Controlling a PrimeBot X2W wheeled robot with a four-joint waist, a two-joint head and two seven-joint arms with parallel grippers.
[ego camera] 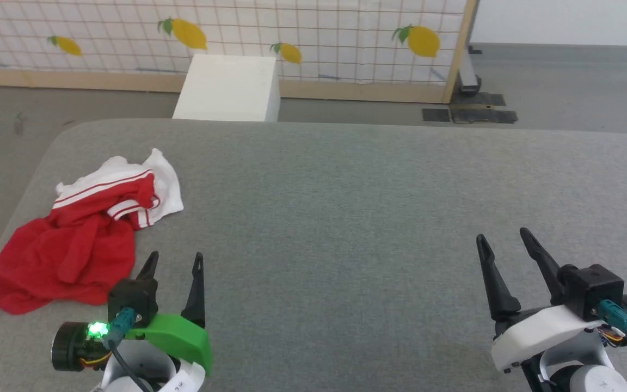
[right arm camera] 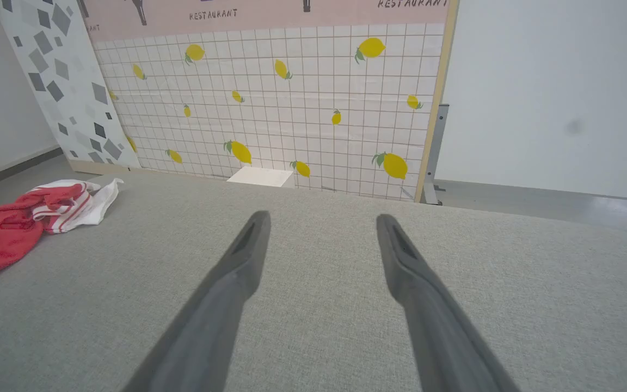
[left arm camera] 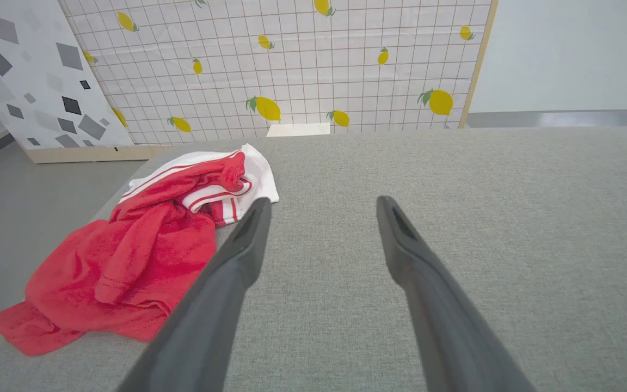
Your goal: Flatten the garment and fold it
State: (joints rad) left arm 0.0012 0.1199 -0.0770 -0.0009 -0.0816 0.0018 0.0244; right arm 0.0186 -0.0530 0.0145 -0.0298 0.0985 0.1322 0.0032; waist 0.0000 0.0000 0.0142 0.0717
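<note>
A crumpled red jersey T-shirt (ego camera: 68, 245) with white sleeves and red-and-white striped trim lies heaped on a grey fabric-covered table (ego camera: 346, 185), ahead of and to the left of the left gripper (ego camera: 176, 254). That gripper's two long dark fingers (ego camera: 147, 269) stand spread wide, with bare grey cloth between them. In the left wrist view the shirt's red folds reach in beside the left-hand finger; cloth and finger do not touch. The white sleeve and striped trim form the end of the heap farthest ahead of those jaws, while the red body spreads back and farther left toward the table's rounded edge. The right gripper (ego camera: 501, 234) is well apart from the shirt, its jaws likewise wide and holding nothing, with plain grey tabletop between and ahead of them. From the right wrist view, the shirt sits far off to the left of those jaws. Straight ahead of both grippers, past the table's far edge, a white box (ego camera: 229, 87) stands on the floor against a grid-patterned panel printed with lemons (ego camera: 319, 38).
</note>
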